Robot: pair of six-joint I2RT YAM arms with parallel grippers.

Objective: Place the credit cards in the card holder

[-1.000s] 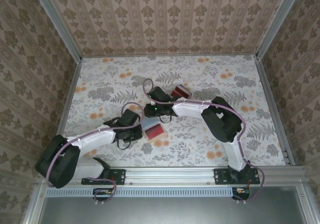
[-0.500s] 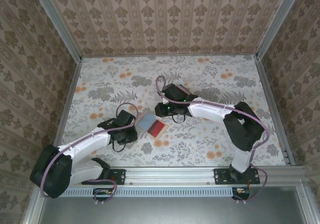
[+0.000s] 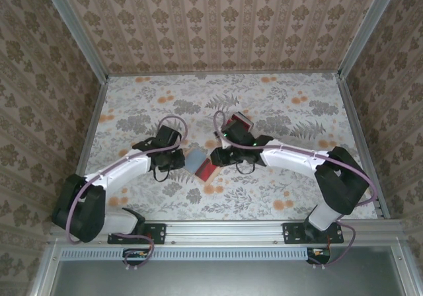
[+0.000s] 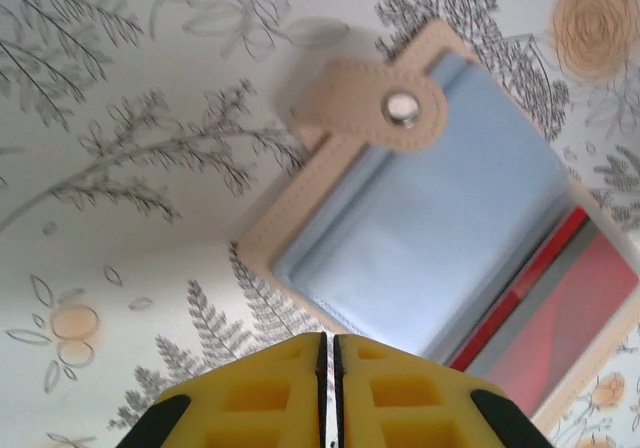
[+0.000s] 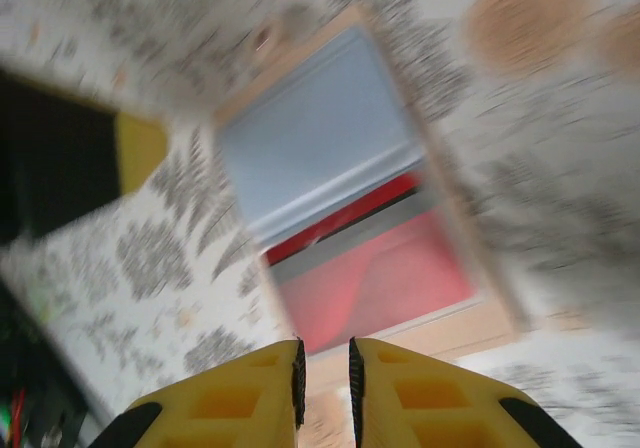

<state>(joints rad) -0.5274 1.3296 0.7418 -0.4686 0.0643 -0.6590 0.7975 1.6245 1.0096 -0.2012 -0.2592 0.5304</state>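
- Lying open on the bench (image 3: 297,177), near its middle: the card holder (image 3: 196,158).
- Sitting in the holder's right-hand, nearer half: one credit card (image 3: 208,171).
- Flanking the holder: the left hand (image 3: 178,158) just to its left, the right hand (image 3: 216,156) just to its right.
- Resting farther back, behind the right hand: the spare credit cards (image 3: 238,120).

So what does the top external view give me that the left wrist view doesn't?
Top external adds both arms and the spare credit cards lying beyond the right arm. Left wrist adds the holder's snap tab with its metal stud, and the left gripper with its fingers together. Both show the open card holder, one side pale blue, with a red card in the other.
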